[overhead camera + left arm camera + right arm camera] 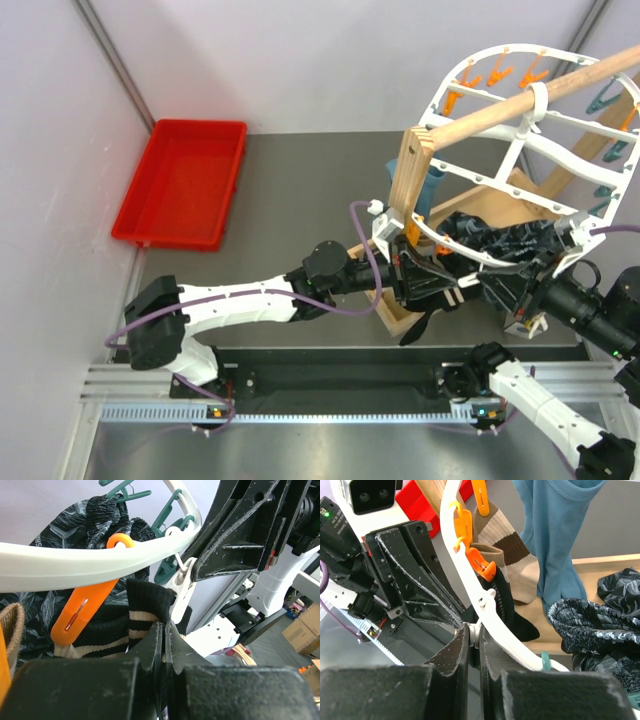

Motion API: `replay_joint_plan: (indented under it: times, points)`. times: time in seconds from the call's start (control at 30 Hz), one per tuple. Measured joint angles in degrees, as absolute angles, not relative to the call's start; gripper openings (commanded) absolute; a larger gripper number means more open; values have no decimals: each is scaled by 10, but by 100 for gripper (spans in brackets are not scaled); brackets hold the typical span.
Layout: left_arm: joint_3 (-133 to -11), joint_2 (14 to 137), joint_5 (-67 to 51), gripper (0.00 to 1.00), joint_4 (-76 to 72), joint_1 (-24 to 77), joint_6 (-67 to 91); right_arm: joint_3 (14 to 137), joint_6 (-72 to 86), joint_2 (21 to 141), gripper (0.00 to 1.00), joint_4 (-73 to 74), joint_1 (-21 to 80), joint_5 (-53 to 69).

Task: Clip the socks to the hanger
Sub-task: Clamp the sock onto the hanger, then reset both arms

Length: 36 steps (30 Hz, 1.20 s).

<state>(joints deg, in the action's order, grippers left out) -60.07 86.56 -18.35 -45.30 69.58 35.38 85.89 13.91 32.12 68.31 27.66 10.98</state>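
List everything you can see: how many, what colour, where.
white plastic oval hanger: one, on the pole, right
plastic pegs: many, orange, teal, one white, on hanger
black striped-cuff sock: one, black, in left gripper
brown-and-cream banded sock: one, hanging at the hanger
blue garment: one, hanging by rack post
dark patterned cloth: heap, under hanger
wooden pole rack: one, right
red plastic tray: one, far left
left gripper: shut on sock
right gripper: shut on white peg
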Motion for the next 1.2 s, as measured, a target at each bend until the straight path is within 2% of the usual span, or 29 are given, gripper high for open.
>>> replay_joint_plan:
  times: [0.03,0.07,0.13,0.27,0.47,0.5,0.57,0.63,0.67,0.77,0.9,1.2]
  points:
    - [-601,867,-184,0,-453,696,354,859,139,321,8,683,277,110]
    - [-602,868,-184,0,-453,696,354,859,139,321,18,683,277,110]
    - [-603,868,-183,0,-451,695,354,859,139,320,22,684,277,113]
    - [-605,868,-173,0,-449,691,353,859,140,317,37,688,277,133]
    - [-619,879,-175,0,-449,695,355,853,153,317,53,743,277,195]
    - [-622,880,-175,2,-449,695,356,851,154,317,55,747,277,199]
    - [-628,882,-176,16,-446,695,355,851,156,317,61,759,277,207]
    - [-631,883,-176,24,-445,695,355,851,157,317,65,766,277,209]
    - [-631,883,-177,33,-443,695,355,851,157,317,68,766,277,210]
    - [-631,883,-176,43,-436,695,355,851,157,317,73,771,277,210]
    - [-631,883,-175,48,-420,695,353,852,156,317,80,776,277,209]
    - [-620,856,-175,49,-367,696,345,872,140,318,100,776,277,187]
